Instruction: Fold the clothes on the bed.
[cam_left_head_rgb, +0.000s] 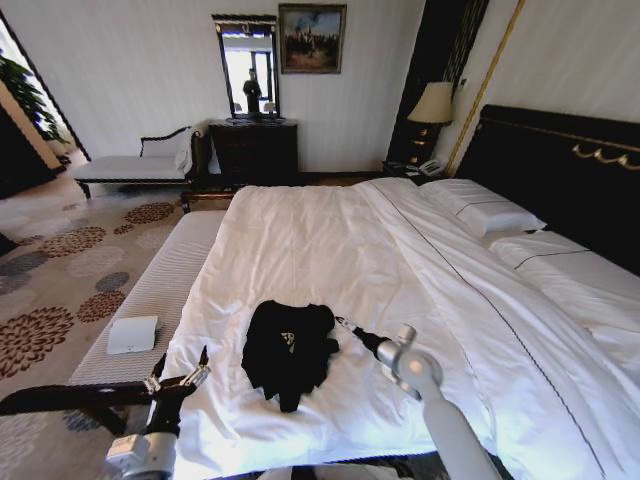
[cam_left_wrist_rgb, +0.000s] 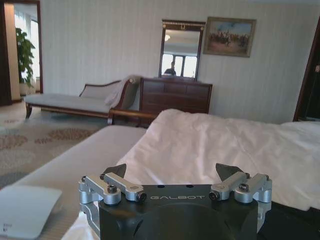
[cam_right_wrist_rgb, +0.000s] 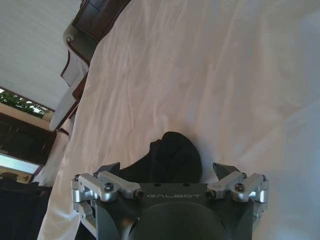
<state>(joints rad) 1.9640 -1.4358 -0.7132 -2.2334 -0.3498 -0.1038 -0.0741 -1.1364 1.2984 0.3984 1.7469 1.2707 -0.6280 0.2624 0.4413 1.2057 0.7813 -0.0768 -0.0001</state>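
The black T-shirt (cam_left_head_rgb: 288, 350) lies in a crumpled heap on the white bed (cam_left_head_rgb: 330, 250), near the foot edge closest to the robot. It is bunched, with its longer side running roughly from the robot toward the far end of the bed, and a narrow tail of cloth points back at the robot.

The right tool (cam_left_head_rgb: 343, 324) is just beside the shirt's right edge, close to touching it, with its fingers spread wide and nothing between them. In the right wrist view, the dark cloth (cam_right_wrist_rgb: 170, 160) sits directly ahead of this tool (cam_right_wrist_rgb: 167, 172).

The left tool (cam_left_head_rgb: 178, 378) hovers at the foot corner of the bed, also wide open, with bare sheet between it and the shirt. I judge the right arm the nearer one for a first grasp.
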